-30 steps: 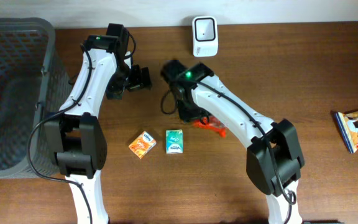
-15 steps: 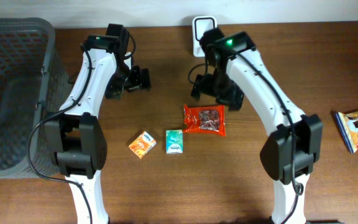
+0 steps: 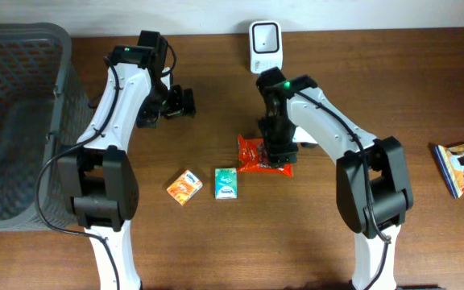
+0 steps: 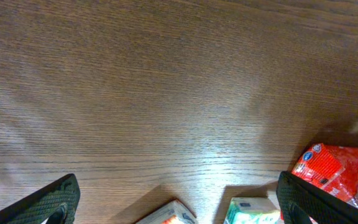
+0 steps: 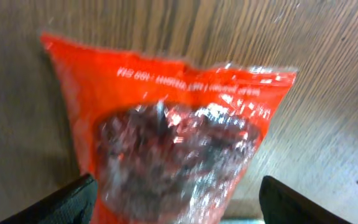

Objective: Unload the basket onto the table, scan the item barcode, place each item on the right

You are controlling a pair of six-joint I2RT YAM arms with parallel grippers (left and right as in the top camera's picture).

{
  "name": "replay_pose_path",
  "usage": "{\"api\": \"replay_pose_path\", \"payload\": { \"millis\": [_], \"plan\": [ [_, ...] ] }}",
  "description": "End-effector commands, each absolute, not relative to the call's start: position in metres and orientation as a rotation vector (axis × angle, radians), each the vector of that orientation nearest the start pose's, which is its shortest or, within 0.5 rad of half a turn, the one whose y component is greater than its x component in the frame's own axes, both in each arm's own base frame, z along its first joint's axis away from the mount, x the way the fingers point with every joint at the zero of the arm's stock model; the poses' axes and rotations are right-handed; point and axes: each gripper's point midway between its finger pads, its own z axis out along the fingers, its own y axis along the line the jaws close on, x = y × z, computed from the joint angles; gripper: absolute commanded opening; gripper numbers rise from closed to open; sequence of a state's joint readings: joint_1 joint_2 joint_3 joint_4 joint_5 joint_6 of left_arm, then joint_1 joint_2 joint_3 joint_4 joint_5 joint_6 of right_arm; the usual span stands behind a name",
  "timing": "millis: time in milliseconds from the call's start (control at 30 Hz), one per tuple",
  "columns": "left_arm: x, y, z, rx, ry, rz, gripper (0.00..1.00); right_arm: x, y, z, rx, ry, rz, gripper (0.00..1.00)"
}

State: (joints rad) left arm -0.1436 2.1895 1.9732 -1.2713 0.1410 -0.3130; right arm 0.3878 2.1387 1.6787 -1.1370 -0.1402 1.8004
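Note:
A red snack packet (image 3: 256, 157) with a clear window lies flat on the wooden table, below the white barcode scanner (image 3: 264, 47) at the back edge. My right gripper (image 3: 279, 151) hangs directly over the packet's right part. In the right wrist view the packet (image 5: 166, 124) fills the frame, and my right gripper (image 5: 176, 205) is open with one finger on each side of its lower part. My left gripper (image 3: 176, 103) hovers open to the left, above bare wood. Its view (image 4: 179, 208) shows nothing between its fingers.
A small orange box (image 3: 184, 186) and a green box (image 3: 226, 183) lie in front of the packet. A grey mesh basket (image 3: 22, 48) stands at the far left. A blue-edged snack bag (image 3: 463, 167) lies at the far right edge.
The right arm swung from the packet up towards the scanner, leaving the packet flat on the table, then came back down over it with its jaws apart. The left arm stayed still.

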Motion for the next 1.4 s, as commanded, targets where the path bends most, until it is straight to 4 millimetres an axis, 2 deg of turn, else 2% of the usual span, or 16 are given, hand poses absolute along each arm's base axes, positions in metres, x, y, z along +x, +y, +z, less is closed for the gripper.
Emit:
{"api": "replay_pose_path", "payload": {
  "millis": [0,133,233,333,433,500,567,600,733,833,1000,1067,1100,1167,1233,1367],
  "plan": [
    [0.442,-0.087,0.107,-0.220,3.026,-0.240,0.99,0.360,0.170,0.026,2.136,2.436,0.030,0.84],
    [0.442,-0.087,0.107,-0.220,3.026,-0.240,0.99,0.364,0.187,0.021,2.066,2.455,0.096,0.78],
    [0.442,-0.087,0.107,-0.220,3.027,-0.240,0.99,0.364,0.189,0.020,2.030,2.451,0.080,0.76],
    [0.441,-0.087,0.107,-0.220,3.030,-0.239,0.99,0.363,0.185,0.019,2.010,2.437,0.044,0.61],
    [0.441,-0.087,0.107,-0.221,3.031,-0.239,0.99,0.364,0.171,0.020,1.789,2.539,-0.035,0.31],
    [0.441,-0.087,0.107,-0.220,3.030,-0.240,0.99,0.361,0.171,0.020,1.787,2.556,-0.049,0.25],
    [0.441,-0.087,0.107,-0.221,3.031,-0.239,0.99,0.359,0.170,0.020,1.775,2.567,-0.062,0.04],
    [0.441,-0.087,0.107,-0.221,3.031,-0.239,0.99,0.362,0.166,0.022,1.717,2.594,-0.062,0.04],
    [0.442,-0.087,0.107,-0.220,3.029,-0.240,0.99,0.399,0.150,0.055,1.181,2.767,0.005,0.04],
    [0.442,-0.087,0.107,-0.220,3.026,-0.240,0.99,0.436,0.154,0.096,0.573,2.820,0.045,0.04],
    [0.442,-0.087,0.107,-0.220,3.026,-0.240,0.99,0.487,0.175,0.131,-0.212,2.640,0.036,0.04],
    [0.442,-0.087,0.107,-0.220,3.026,-0.240,0.99,0.506,0.182,0.142,-0.446,2.519,-0.006,0.04],
    [0.442,-0.087,0.107,-0.220,3.026,-0.240,0.99,0.517,0.182,0.149,-0.481,2.457,-0.045,0.04],
    [0.442,-0.087,0.107,-0.220,3.026,-0.240,0.99,0.543,0.171,0.169,-0.391,2.341,-0.140,0.04],
    [0.442,-0.087,0.107,-0.220,3.027,-0.241,0.99,0.565,0.163,0.183,-0.325,2.247,-0.122,0.04],
    [0.444,-0.087,0.107,-0.219,3.019,-0.242,0.99,0.595,0.159,0.172,-0.238,2.199,0.105,0.04]
  ]
}}
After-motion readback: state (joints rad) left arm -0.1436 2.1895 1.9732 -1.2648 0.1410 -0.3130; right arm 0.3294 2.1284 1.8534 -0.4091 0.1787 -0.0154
